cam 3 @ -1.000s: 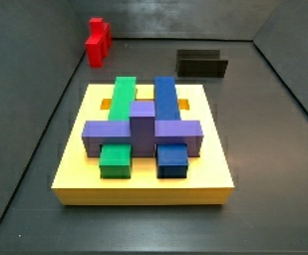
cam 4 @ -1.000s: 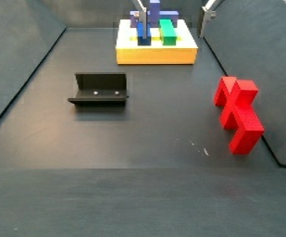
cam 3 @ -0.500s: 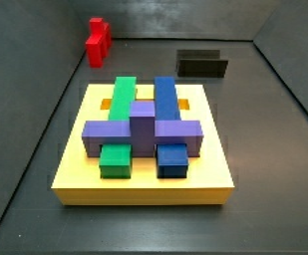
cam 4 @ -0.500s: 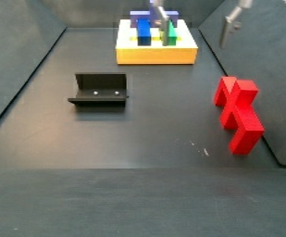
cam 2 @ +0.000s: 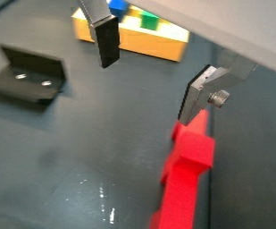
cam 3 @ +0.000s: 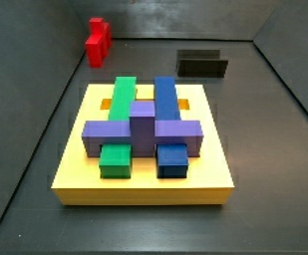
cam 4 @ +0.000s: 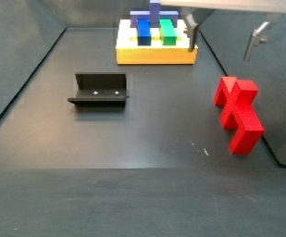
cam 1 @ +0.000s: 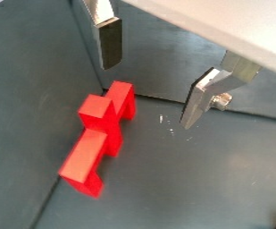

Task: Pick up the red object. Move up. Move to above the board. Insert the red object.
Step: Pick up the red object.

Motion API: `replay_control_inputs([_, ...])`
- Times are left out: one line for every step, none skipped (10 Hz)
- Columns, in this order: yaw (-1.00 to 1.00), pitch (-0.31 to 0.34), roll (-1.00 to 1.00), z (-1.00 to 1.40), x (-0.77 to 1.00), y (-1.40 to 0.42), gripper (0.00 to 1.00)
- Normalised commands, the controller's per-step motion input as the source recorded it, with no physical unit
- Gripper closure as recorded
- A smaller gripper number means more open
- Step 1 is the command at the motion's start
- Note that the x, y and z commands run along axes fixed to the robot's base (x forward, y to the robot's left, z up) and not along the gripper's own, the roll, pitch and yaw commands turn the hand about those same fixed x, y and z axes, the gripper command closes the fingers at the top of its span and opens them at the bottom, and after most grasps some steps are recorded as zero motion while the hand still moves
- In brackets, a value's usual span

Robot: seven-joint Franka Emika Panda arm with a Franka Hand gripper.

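Observation:
The red object (cam 4: 238,113) stands upright on the dark floor by the wall; it also shows in a side view (cam 3: 98,40) and in both wrist views (cam 1: 102,136) (cam 2: 188,165). My gripper (cam 4: 227,39) hangs open and empty above the floor, between the red object and the board (cam 4: 157,53). In a wrist view the gripper (cam 1: 152,76) has one finger (cam 1: 108,40) above the red piece's prongs and the other finger (cam 1: 200,98) off to its side. The yellow board (cam 3: 77,164) bears green, blue and purple blocks. The gripper is out of view in that same side view.
The dark fixture (cam 4: 99,90) stands on the floor away from the red piece, also in a side view (cam 3: 203,65) and a wrist view (cam 2: 27,76). Dark walls (cam 4: 275,102) enclose the floor; the red piece sits close to one.
The gripper has come down and moved away from the board toward the red object. The red object, board and fixture have not moved.

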Motion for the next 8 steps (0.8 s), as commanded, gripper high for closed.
replay_control_inputs([-0.89,-0.017,0.00,-0.12,-0.34,0.04,0.00])
replay_control_inputs([-0.89,-0.017,0.00,-0.11,-0.33,0.04,0.00])
replay_control_inputs([-0.91,-0.020,0.00,-0.12,-0.30,0.03,0.00])
replay_control_inputs([-0.92,-0.026,0.00,-0.12,-0.28,0.01,0.00])
replay_control_inputs([-0.94,-0.043,0.00,-0.13,-0.22,0.00,0.00])
replay_control_inputs([-0.95,-0.044,0.00,-0.13,-0.20,0.00,0.00])
replay_control_inputs([-0.95,-0.046,0.00,-0.14,-0.19,0.00,0.00])
replay_control_inputs([-0.97,-0.056,0.00,-0.17,-0.17,0.00,0.00])
